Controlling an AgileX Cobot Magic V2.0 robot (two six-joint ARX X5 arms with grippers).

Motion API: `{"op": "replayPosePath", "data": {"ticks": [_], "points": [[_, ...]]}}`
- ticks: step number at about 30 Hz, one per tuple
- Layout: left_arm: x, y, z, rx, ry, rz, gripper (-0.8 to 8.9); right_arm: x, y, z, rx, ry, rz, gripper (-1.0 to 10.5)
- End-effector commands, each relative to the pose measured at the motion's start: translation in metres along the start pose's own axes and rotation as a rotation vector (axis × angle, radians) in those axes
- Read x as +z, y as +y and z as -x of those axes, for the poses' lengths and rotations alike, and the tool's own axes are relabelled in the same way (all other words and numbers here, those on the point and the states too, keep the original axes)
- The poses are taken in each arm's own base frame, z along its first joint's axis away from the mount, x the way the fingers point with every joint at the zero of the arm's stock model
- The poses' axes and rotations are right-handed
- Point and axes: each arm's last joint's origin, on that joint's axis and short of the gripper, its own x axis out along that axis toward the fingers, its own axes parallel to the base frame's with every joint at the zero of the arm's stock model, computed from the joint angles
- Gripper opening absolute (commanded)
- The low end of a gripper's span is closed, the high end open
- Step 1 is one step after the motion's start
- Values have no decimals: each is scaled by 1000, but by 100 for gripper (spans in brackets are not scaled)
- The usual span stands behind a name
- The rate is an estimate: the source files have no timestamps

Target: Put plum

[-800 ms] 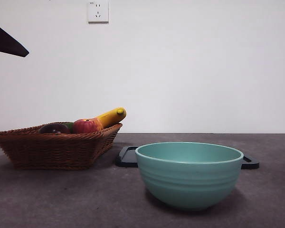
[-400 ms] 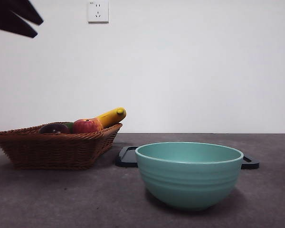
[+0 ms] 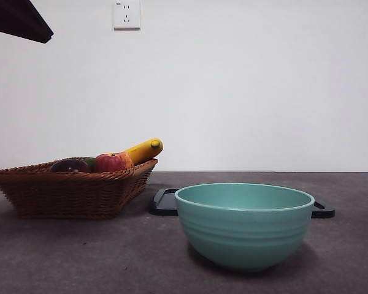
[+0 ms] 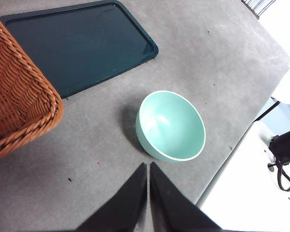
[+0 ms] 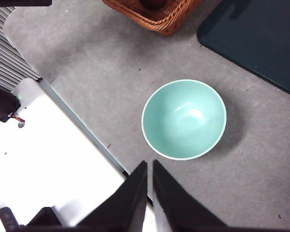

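1. White wall with a socket (image 3: 126, 14) backs a grey tabletop (image 3: 80, 257) in the front view.
2. On the tabletop at about 9 o'clock sits a woven basket (image 3: 67, 191); the plum (image 3: 70, 165) lies inside it, dark and only partly visible above the rim.
3. Just beside the plum, toward 3 o'clock, is a red apple (image 3: 110, 162), with a banana (image 3: 143, 150) rising over the basket's far corner and a sliver of green fruit (image 3: 89, 162) between plum and apple.
4. A mint-green bowl (image 3: 244, 225) stands near the camera at about 5 o'clock, with a dark tray (image 3: 164, 203) lying flat behind it.
5. The left gripper (image 4: 148, 166) hangs high above the tabletop near the bowl and the basket's corner, its jaws closed together with only a thin slit, holding nothing.
6. The right gripper (image 5: 149, 165) also hangs high above the bowl's near side, its jaws narrow and nearly touching, empty.
7. A black arm tip (image 3: 18, 19) shows at the front view's 10 o'clock corner.
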Motion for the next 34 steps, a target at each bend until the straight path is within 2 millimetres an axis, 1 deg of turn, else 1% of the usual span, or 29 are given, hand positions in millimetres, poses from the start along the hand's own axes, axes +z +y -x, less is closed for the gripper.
{"op": "replayPosePath", "data": {"ticks": [1,18,20,21,23,26,28,31,34], "points": [[5,-2,1,-6,-14,-20,7,4,2,2,6,-13,22,10],[6,-2,2,-6,-20,-25,7,4,2,2,6,-13,22,10],[6,-4,6,8,-39,-72,7,4,2,2,6,-13,22,10],[5,-6,10,26,-56,-122,7,4,2,2,6,-13,22,10],[7,-8,18,74,-111,-196,7,4,2,2,6,-13,22,10],[14,-10,40,200,-275,-305,7,4,2,2,6,-13,22,10],[15,-11,54,300,-376,-343,7,4,2,2,6,-13,22,10],[9,-11,71,482,-511,-382,7,4,2,2,6,-13,22,10],[-4,-7,79,657,-618,-402,7,4,2,2,6,-14,22,10]]}}
